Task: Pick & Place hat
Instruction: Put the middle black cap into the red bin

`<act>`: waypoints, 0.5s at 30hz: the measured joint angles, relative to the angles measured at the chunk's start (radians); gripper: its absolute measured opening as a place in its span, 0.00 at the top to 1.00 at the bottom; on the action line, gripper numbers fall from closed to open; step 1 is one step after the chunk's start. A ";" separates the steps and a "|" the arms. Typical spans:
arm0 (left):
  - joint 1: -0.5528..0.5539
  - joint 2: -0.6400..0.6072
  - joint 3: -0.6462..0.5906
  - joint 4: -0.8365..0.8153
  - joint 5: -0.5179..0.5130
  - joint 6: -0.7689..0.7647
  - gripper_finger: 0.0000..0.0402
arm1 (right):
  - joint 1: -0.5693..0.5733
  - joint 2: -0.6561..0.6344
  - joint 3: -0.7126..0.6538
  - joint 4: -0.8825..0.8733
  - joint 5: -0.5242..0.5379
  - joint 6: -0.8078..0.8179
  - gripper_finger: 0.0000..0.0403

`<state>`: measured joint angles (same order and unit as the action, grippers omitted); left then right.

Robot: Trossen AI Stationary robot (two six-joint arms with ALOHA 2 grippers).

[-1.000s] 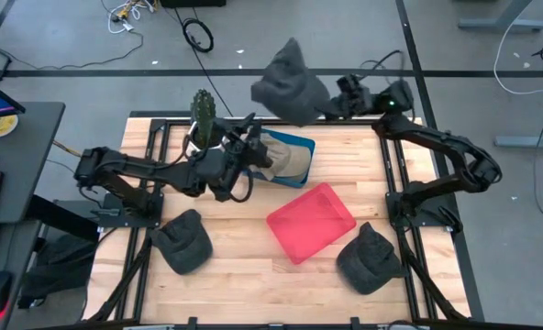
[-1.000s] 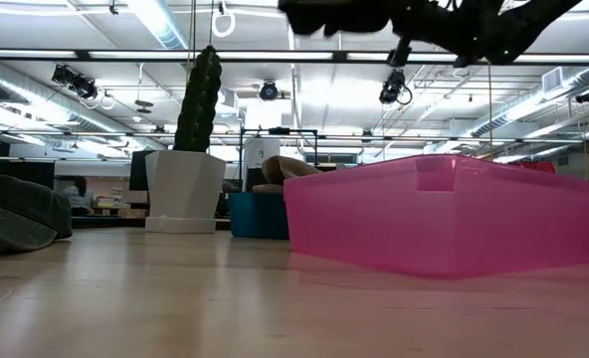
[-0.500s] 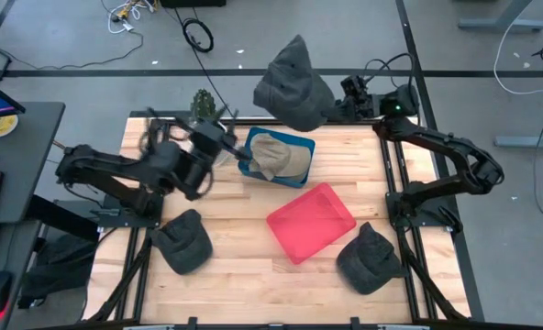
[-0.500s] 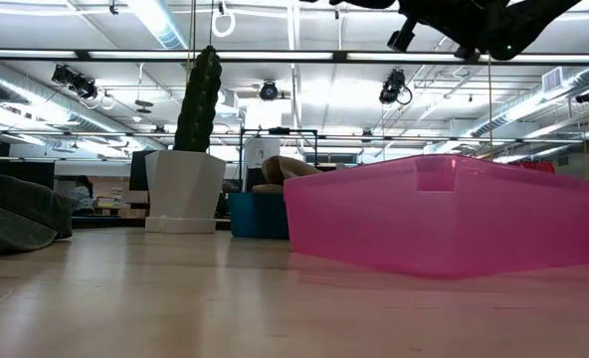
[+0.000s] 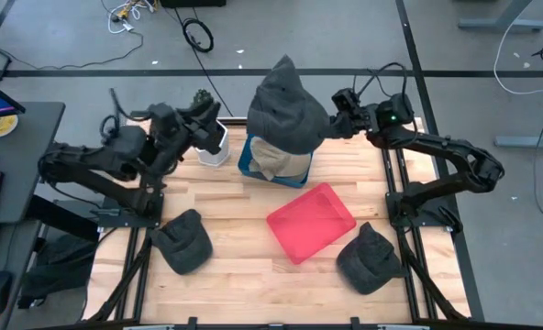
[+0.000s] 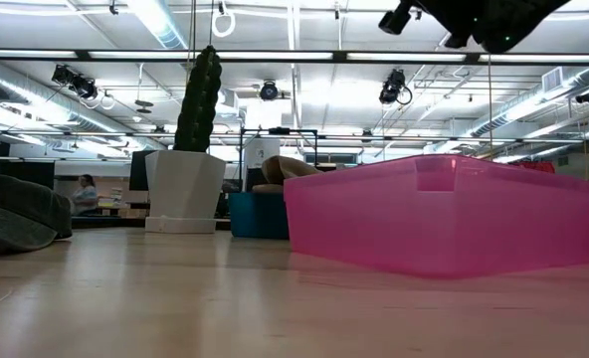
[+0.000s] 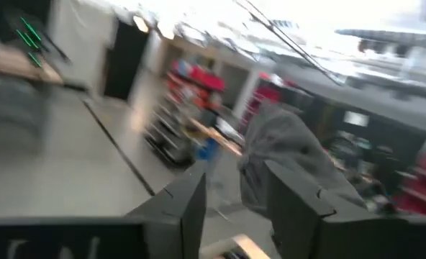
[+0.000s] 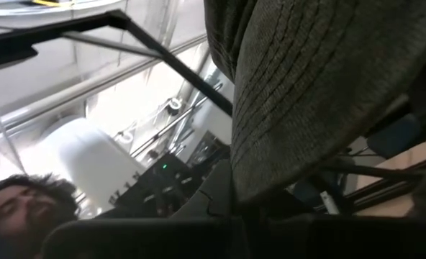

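Observation:
My right gripper (image 5: 337, 117) is shut on a dark grey hat (image 5: 288, 105), which hangs high over the blue bin (image 5: 249, 161) at the table's far middle. A tan hat (image 5: 273, 159) lies in that bin. My left gripper (image 5: 201, 117) is open and empty, up beside the cactus pot (image 5: 213, 145), to the left of the blue bin. In the left wrist view its gap (image 7: 234, 208) faces the grey hat (image 7: 285, 155) farther off. My right gripper holds the grey hat by its right-hand edge (image 8: 250, 188); the cloth covers the fingertips in the right wrist view. The fingers come roughly level from the table's right. The hat hangs to the left of and below the fingers, bunched into a peak, clear of the bin.
A pink bin (image 5: 311, 220) stands at the table's middle. Two dark hats lie near the front, one at the left (image 5: 182, 240) and one at the right (image 5: 370, 258). The cactus (image 6: 197, 99) stands tall at the far left. A person (image 8: 19, 205) shows beyond the table.
My left gripper has drawn back from the blue bin toward the table's far left and now stands by the cactus pot; the tan hat stays in the bin. My right gripper has carried the grey hat toward the near edge, so that it now hangs over the blue bin.

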<state>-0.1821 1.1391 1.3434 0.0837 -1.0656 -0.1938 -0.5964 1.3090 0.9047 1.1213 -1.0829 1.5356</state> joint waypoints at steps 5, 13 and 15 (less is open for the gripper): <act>0.104 -0.028 0.000 -0.220 0.313 -0.365 0.51 | 0.061 0.000 0.000 0.005 -0.003 -0.001 0.99; 0.247 -0.028 0.000 -0.209 0.753 -0.563 0.25 | 0.141 0.000 0.000 0.012 -0.009 -0.007 0.99; 0.262 -0.028 0.000 -0.186 0.820 -0.583 0.20 | 0.154 0.000 0.000 0.012 -0.009 -0.006 0.99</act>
<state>0.0801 1.1114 1.3434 -0.1026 -0.2460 -0.7768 -0.4419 1.3087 0.9047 1.1338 -1.0920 1.5291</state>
